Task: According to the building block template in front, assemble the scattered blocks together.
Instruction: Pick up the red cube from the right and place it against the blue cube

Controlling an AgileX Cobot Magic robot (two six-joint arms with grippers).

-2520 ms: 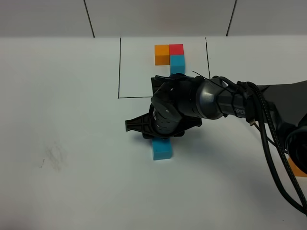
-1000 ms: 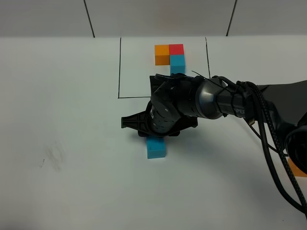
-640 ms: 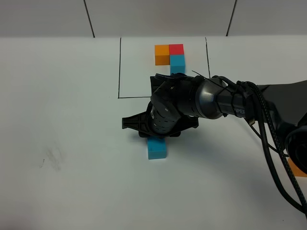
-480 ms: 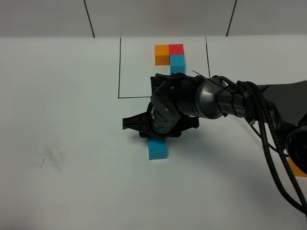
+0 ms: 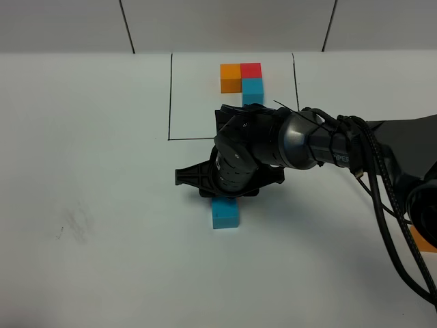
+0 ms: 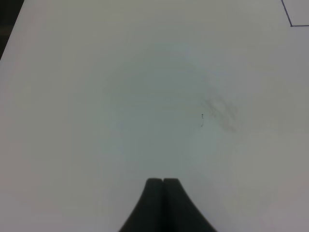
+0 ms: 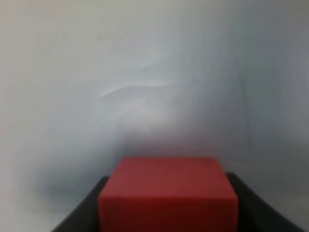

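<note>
Exterior high: the white matte tabletop (image 5: 102,137) carries, at upper centre of the frame, the building block template (image 5: 246,72) — small orange, red and blue cubes joined in an L, inside a thin black drawn rectangle (image 5: 169,96). The black right arm (image 5: 328,147) reaches in from the right edge to mid-frame, and its right gripper (image 5: 225,186) points down at the table just below the rectangle's lower line; the fingers are hidden under the wrist here. A loose plain blue cube (image 5: 225,214) sits on the table directly below the gripper in the frame, its upper edge covered by it. A faint grey smudge (image 5: 72,225) marks the table at lower left. A scrap of orange (image 5: 425,240) shows at the right edge behind the cables — too hidden to identify. Left wrist: the left gripper (image 6: 163,186) hangs over bare table, its two dark fingertips pressed together with nothing between them; the smudge and one corner of the drawn rectangle are in view. Right wrist: a plain red cube (image 7: 169,191) sits between the two dark fingers (image 7: 84,212), which are clamped on its opposite sides; the background is blurred white table.
</note>
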